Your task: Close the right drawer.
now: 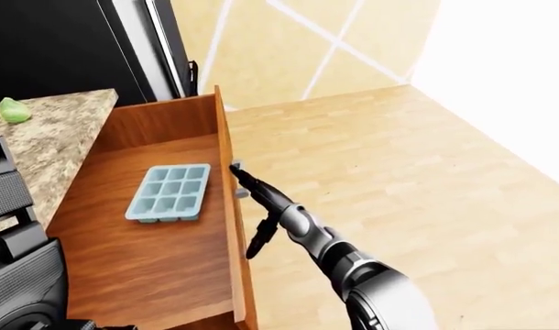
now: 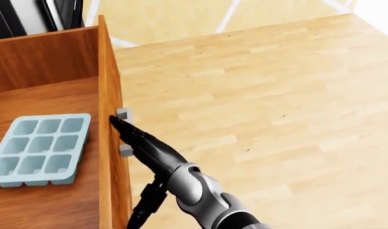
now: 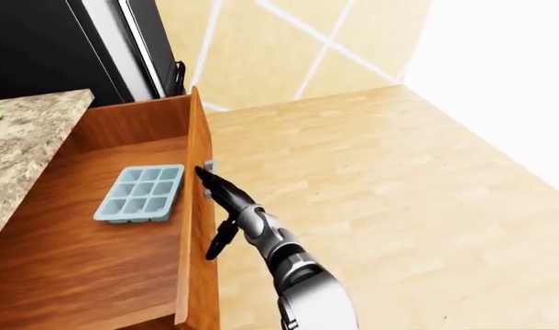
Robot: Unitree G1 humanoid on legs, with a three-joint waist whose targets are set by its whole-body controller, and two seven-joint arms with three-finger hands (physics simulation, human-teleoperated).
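Note:
The right drawer (image 1: 160, 268) stands pulled far out, a wooden box with a light blue ice cube tray (image 1: 170, 192) lying in it. Its front panel (image 1: 230, 144) runs down the middle of the left-eye view. Two grey handle mounts (image 2: 124, 113) show on the panel's outer face. My right hand (image 2: 120, 125) reaches along that outer face with fingers stretched out, tips touching the panel between the mounts, thumb hanging down; it is open and grips nothing. Dark blocks of my left arm or hand (image 1: 6, 196) sit at the left edge; its fingers are not readable.
A speckled stone counter (image 1: 55, 137) lies left of the drawer with a small green object (image 1: 14, 110) on it. A black appliance (image 1: 60, 48) stands at the top left. Light wooden floor (image 1: 399, 179) spreads to the right of the drawer.

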